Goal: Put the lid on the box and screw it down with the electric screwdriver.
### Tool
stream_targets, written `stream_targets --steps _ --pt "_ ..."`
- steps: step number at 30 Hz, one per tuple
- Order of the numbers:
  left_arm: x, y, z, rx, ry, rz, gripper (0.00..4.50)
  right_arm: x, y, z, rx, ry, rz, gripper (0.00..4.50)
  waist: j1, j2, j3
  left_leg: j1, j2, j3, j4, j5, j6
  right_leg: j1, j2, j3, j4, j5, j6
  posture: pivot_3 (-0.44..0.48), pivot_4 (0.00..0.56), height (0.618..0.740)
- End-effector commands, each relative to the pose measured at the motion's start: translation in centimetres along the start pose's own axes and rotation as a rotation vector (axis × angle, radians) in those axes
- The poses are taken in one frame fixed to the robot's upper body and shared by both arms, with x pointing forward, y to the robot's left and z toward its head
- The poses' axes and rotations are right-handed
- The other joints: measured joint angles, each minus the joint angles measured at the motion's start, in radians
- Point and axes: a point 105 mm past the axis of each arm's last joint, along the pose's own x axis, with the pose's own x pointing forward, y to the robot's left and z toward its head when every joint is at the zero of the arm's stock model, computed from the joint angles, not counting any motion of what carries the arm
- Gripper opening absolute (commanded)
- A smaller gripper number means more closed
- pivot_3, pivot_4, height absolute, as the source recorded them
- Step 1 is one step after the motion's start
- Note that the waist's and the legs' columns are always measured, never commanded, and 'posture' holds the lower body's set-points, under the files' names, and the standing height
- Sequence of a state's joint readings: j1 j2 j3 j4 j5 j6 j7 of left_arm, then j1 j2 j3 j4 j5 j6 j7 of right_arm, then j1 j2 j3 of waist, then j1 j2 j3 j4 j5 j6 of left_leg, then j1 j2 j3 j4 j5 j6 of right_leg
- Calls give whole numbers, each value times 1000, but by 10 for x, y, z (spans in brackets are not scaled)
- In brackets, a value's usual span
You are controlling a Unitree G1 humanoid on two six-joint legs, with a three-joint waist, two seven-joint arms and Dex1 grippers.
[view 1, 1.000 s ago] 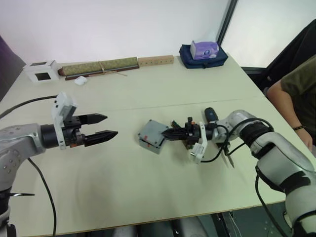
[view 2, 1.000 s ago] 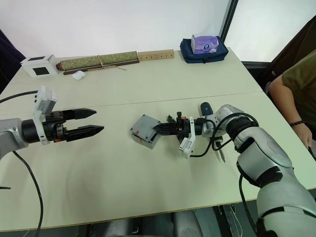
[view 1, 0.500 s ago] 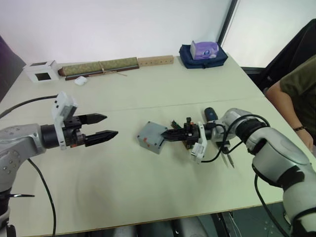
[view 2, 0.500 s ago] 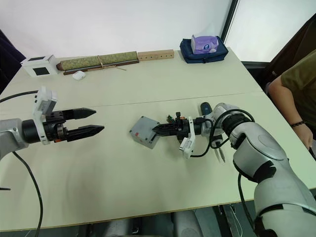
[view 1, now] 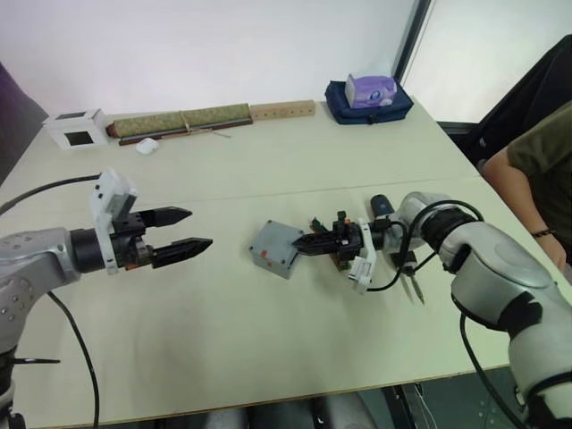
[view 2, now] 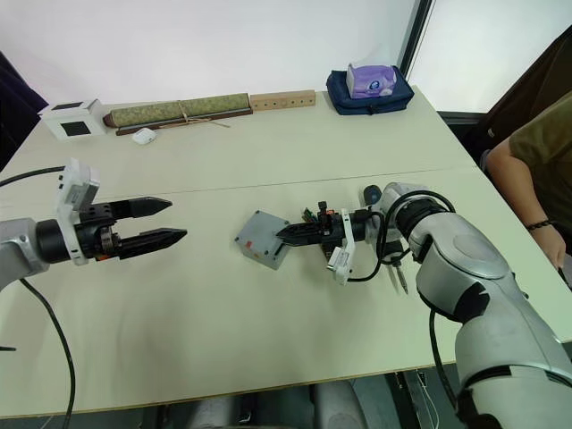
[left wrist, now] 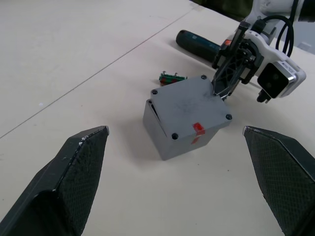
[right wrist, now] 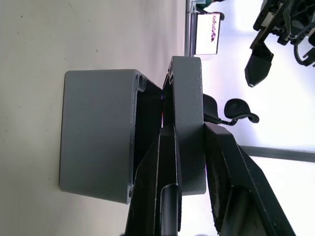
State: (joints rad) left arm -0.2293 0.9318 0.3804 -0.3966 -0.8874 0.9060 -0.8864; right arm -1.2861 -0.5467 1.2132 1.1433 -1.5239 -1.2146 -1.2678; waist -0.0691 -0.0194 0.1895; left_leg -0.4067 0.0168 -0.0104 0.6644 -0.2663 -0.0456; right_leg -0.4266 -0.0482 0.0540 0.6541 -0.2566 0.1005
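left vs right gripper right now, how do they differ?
1. The left gripper of two black fingers is open and holds nothing; the right gripper is shut on the shallow square grey lid.
2. The left gripper hovers apart from the small grey box; the right gripper is at the box, holding the lid over its opening.

Shared: both lie about level over the pale table, pointing toward each other.

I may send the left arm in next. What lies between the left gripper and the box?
Only bare tabletop lies between the open left gripper and the box in the left eye view. The right gripper holds the lid at its far side.
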Motion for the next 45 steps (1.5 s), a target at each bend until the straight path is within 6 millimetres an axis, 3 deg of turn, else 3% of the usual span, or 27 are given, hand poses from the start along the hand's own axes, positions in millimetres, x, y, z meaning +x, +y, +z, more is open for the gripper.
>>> stream_targets --steps 1,23,35,45 --pt "-6 -3 12 49 -35 12 4491 -2 -1 -1 -5 -21 40 187 0 0 0 0 0 0 0 0 0 0 0 0 0 0 0 0 150 740" --pt "3 -16 4 87 -20 2 4491 7 -20 -7 -2 -38 22 187 -1 0 0 0 0 -1 -1 0 -1 0 0 0 0 0 0 0 150 740" --pt "5 -14 6 99 -26 -5 4491 13 -33 -6 10 -41 -88 187 0 0 0 0 0 -1 -1 1 -1 0 0 0 0 0 0 0 150 740" --pt "13 -10 12 124 -18 -50 4491 5 -27 -6 71 2 -69 187 -1 0 0 0 0 -1 -1 1 -1 0 0 0 0 0 0 0 150 740"
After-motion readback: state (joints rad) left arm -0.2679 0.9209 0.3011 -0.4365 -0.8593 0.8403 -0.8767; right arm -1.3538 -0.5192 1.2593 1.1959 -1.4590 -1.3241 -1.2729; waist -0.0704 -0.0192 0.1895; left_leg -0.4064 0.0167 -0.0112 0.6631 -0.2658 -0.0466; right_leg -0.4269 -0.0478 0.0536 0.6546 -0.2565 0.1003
